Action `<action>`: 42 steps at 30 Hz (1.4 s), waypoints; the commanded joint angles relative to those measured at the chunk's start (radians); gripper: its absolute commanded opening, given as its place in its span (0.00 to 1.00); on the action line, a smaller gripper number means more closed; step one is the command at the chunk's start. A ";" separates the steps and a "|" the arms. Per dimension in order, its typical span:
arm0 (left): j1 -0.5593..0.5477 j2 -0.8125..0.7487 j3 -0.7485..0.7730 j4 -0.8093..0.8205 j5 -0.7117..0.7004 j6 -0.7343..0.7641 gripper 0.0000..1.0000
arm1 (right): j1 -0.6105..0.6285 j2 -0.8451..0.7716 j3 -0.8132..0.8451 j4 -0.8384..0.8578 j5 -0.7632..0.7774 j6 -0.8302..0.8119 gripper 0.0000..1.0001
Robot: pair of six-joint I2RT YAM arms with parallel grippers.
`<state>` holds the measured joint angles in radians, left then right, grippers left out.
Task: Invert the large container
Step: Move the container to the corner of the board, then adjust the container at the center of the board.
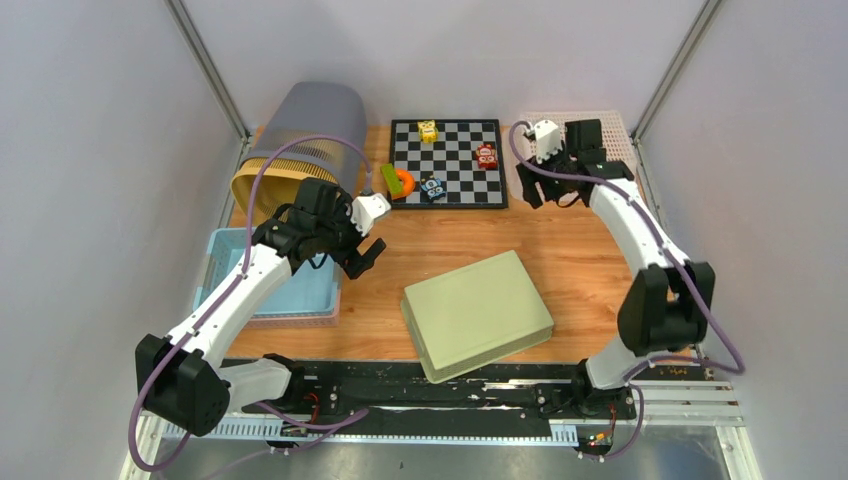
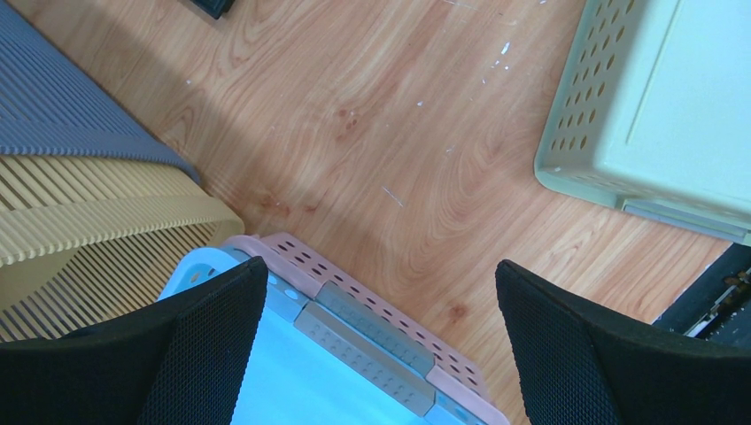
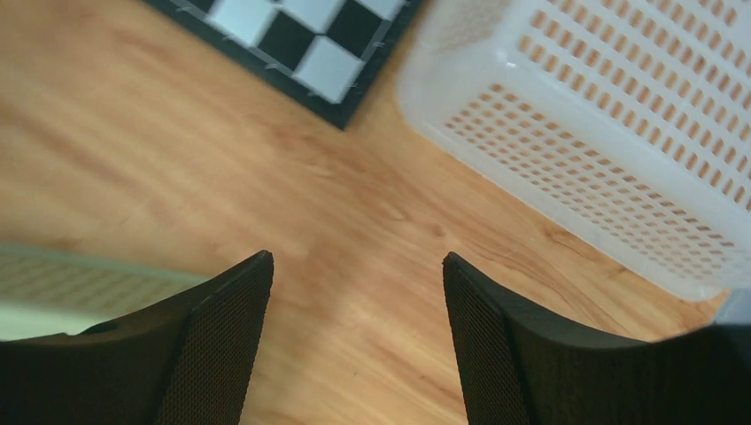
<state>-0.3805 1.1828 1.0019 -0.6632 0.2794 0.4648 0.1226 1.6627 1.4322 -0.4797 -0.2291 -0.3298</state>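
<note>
Leftward, one ribbed bin (image 1: pixel 300 140) lies sideways behind one blue basket (image 1: pixel 298 288); left gripper (image 1: pixel 352 258) jaws gape wide, empty. One large container (image 1: pixel 478 312) sits bottom-up on the surface (image 1: pixel 580 250), with one chessboard (image 1: pixel 450 170) bearing three toy cars (image 1: pixel 486 155) behind it. Right gripper (image 3: pixel 357 258) jaws stand apart, empty, by one white basket (image 1: pixel 620 128).

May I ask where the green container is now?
Top view: the green container sits centre-front on the table, right of the blue bin, nearer than the chessboard.

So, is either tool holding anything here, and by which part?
Nothing is held. The left tool and the right tool both stand open above the table, nothing between their jaws.
</note>
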 commanded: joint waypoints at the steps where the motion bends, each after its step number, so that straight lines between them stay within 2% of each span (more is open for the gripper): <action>1: -0.003 -0.018 -0.007 0.005 0.012 0.016 1.00 | 0.084 -0.156 -0.126 -0.125 -0.227 -0.179 0.74; 5: -0.003 -0.022 -0.005 0.001 0.011 0.016 1.00 | 0.211 -0.248 -0.244 -0.137 -0.163 -0.234 0.76; 8: -0.002 -0.032 -0.010 0.003 0.013 0.018 1.00 | 0.240 -0.267 -0.301 -0.137 -0.130 -0.217 0.76; 19: -0.002 -0.031 -0.009 0.001 0.026 0.020 1.00 | 0.241 -0.248 -0.459 -0.151 0.016 -0.294 0.76; 23: -0.002 -0.035 -0.009 0.000 0.026 0.018 1.00 | 0.235 -0.240 -0.481 -0.148 0.125 -0.314 0.76; 30: -0.003 -0.033 -0.007 0.000 0.029 0.017 1.00 | 0.120 -0.268 -0.495 -0.148 0.209 -0.379 0.77; 36: -0.003 -0.035 -0.004 -0.001 0.033 0.016 1.00 | 0.051 -0.330 -0.446 -0.161 0.205 -0.418 0.76; 39: -0.003 -0.034 -0.003 -0.002 0.031 0.014 1.00 | 0.058 -0.404 -0.366 -0.223 0.075 -0.403 0.76; 42: -0.003 -0.034 -0.003 -0.003 0.032 0.015 1.00 | 0.118 -0.470 -0.294 -0.284 -0.058 -0.400 0.76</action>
<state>-0.3805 1.1648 1.0019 -0.6643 0.2928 0.4725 0.1864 1.2957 1.0279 -0.6415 -0.1303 -0.7086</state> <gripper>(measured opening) 0.997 0.763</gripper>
